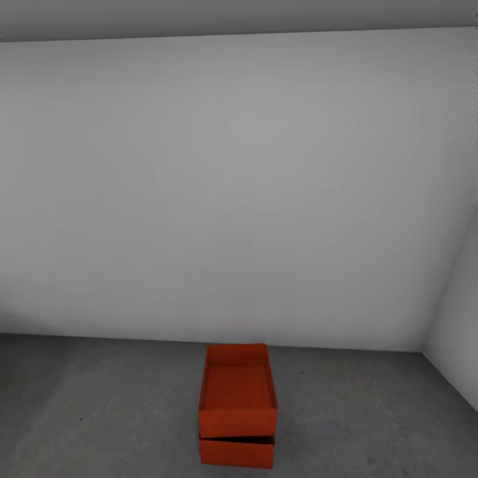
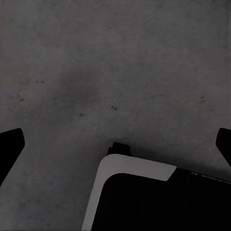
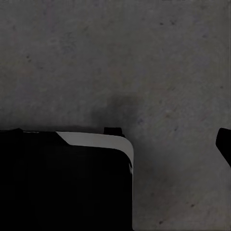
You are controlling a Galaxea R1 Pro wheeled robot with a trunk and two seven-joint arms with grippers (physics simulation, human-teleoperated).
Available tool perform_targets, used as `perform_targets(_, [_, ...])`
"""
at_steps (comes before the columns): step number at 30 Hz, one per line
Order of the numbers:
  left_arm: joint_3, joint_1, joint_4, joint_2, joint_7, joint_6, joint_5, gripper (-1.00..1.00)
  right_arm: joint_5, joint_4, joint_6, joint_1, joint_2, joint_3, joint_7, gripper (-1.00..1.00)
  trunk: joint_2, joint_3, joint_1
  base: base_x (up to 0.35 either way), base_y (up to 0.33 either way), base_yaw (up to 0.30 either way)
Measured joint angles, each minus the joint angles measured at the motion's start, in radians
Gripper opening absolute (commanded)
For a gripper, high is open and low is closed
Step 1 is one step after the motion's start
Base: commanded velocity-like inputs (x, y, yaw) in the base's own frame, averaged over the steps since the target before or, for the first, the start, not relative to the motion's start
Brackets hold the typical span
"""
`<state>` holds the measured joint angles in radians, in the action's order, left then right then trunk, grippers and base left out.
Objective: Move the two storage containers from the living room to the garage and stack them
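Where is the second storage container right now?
In the head view, the upper container sits stacked on the lower container, slightly askew, on the grey concrete floor near the pale wall.

The upper storage container (image 1: 238, 385) is a flat orange-red all over, its inner walls a shade brighter than its shaded front face. The lower storage container (image 1: 236, 453) at 6 o'clock of it wears the same orange-red, with a thin dark line between the two. The floor (image 1: 99, 411) is dark grey, mottled and speckled like rough concrete. The wall (image 1: 232, 186) is plain pale grey, unpatterned. The left claw (image 2: 115, 144) shows black fingertips (image 2: 9, 144); the body below looks black edged in pale grey, though dim.
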<state>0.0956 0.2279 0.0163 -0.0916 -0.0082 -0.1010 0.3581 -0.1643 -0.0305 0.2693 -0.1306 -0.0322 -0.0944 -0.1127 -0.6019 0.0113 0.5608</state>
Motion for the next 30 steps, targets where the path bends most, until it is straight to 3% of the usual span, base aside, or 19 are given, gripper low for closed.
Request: perform_targets(30, [-0.004, 0.0, -0.001, 0.001, 0.001, -0.002, 0.005, 1.0, 0.0, 0.0, -0.001, 0.0, -0.001, 0.0, -0.001, 1.0, -0.001, -0.045, 0.0, 0.0, 0.0, 0.0])
